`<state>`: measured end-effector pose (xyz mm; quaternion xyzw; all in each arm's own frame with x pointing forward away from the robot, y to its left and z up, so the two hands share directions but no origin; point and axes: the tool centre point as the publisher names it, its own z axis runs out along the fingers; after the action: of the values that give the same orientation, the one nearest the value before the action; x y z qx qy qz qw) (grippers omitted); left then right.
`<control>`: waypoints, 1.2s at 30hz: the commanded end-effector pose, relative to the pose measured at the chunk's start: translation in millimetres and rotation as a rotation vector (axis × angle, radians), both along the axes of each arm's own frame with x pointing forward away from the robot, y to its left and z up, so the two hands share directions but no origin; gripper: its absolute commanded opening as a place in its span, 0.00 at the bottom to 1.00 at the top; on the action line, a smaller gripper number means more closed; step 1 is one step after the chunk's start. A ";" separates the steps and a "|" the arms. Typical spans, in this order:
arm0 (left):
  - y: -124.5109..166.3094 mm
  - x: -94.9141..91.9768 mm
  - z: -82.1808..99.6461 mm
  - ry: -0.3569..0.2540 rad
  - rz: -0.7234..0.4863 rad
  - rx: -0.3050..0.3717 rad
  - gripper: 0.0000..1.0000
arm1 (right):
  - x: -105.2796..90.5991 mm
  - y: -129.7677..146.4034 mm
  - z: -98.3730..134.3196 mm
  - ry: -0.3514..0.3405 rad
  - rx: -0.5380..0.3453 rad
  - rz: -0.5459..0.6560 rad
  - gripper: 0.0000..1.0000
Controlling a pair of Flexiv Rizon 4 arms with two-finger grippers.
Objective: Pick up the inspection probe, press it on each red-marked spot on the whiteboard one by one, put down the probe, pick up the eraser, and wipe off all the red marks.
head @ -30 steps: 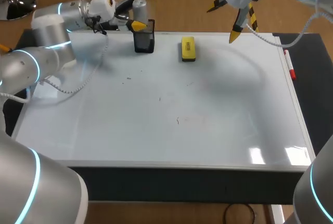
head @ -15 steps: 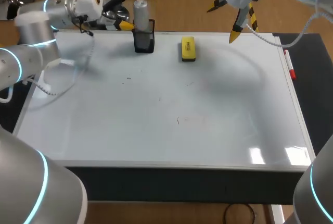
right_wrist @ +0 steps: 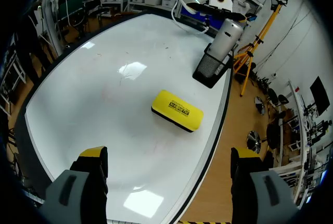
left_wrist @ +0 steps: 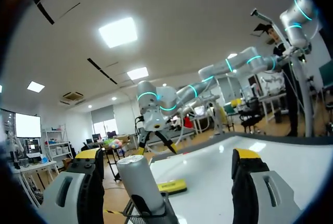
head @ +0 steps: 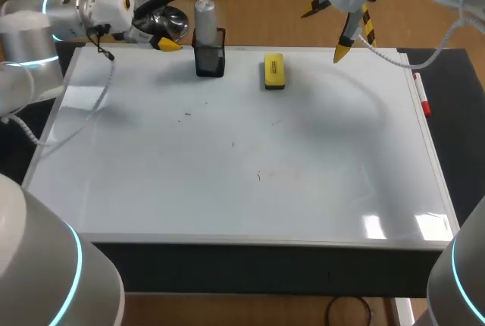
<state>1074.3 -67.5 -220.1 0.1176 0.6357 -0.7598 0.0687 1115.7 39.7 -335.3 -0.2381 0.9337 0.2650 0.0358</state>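
Note:
The grey cylindrical probe (head: 204, 17) stands upright in a black mesh holder (head: 210, 62) at the whiteboard's (head: 250, 205) far edge. Just right of it lies the yellow eraser (head: 273, 70). My left gripper (head: 170, 17) hovers open to the left of the probe, nothing between its fingers. The left wrist view has the probe (left_wrist: 139, 179) ahead of the left gripper (left_wrist: 167, 157), nearer one finger, with the eraser (left_wrist: 171, 186) beyond. My right gripper (head: 326, 32) hangs open above the far right. Its wrist view looks down on the eraser (right_wrist: 176, 110) ahead of the right gripper (right_wrist: 169, 156).
A red marker (head: 421, 96) lies along the board's right frame. A few small dark specks (head: 258, 176) and a faint reddish smear (head: 284, 175) show near the board's middle. A black strip runs along the table's right side.
My left arm has drawn back leftward, away from the holder, its gripper open throughout. The probe stays in the holder. The right arm has not moved.

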 end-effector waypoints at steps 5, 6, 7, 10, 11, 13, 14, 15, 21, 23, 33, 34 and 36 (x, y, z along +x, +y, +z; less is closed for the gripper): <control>13.2 -23.4 5.0 0.059 0.569 0.313 1.00 | 0.8 -0.4 0.9 0.002 -0.005 0.002 1.00; 13.9 -24.8 4.6 0.067 0.579 0.312 1.00 | 0.8 -0.4 0.9 0.002 -0.005 0.002 1.00; 14.6 -25.7 4.8 0.071 0.591 0.319 1.00 | 0.8 -0.4 0.9 0.002 -0.005 0.002 1.00; 17.4 -28.9 5.5 0.069 0.643 0.349 1.00 | 0.8 -0.4 0.9 0.002 -0.005 0.002 1.00; 17.8 -29.8 6.0 0.066 0.636 0.359 1.00 | 0.8 -0.4 0.9 0.002 -0.005 0.002 1.00; 18.1 -32.7 7.3 0.058 0.677 0.392 1.00 | 0.8 -0.4 0.9 0.002 -0.005 0.002 1.00; 18.7 -32.6 6.9 0.054 0.675 0.410 1.00 | 0.8 -0.4 0.9 0.002 -0.005 0.002 1.00; 19.0 -33.8 6.4 0.057 0.689 0.411 1.00 | 0.8 -0.4 0.9 0.002 -0.005 0.002 1.00; 21.4 -37.9 2.3 0.007 0.755 0.545 1.00 | 0.8 -0.4 0.9 0.002 -0.005 0.002 1.00; 22.9 -39.4 0.7 0.027 0.772 0.551 1.00 | 0.8 -0.4 0.9 0.002 -0.005 0.002 1.00; 30.8 -51.8 -4.7 0.008 0.822 0.662 1.00 | 0.8 -0.4 0.9 0.002 -0.005 0.002 1.00; 31.2 -52.8 -5.0 0.008 0.824 0.665 1.00 | 0.8 -0.4 0.9 0.002 -0.005 0.002 1.00; 31.6 -55.5 -5.2 0.009 0.828 0.682 1.00 | 0.8 -0.4 0.9 0.002 -0.005 0.002 1.00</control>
<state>1029.0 -35.9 -230.7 0.0344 0.7868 -0.5997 0.1419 1115.7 39.7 -335.4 -0.2381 0.9337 0.2650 0.0359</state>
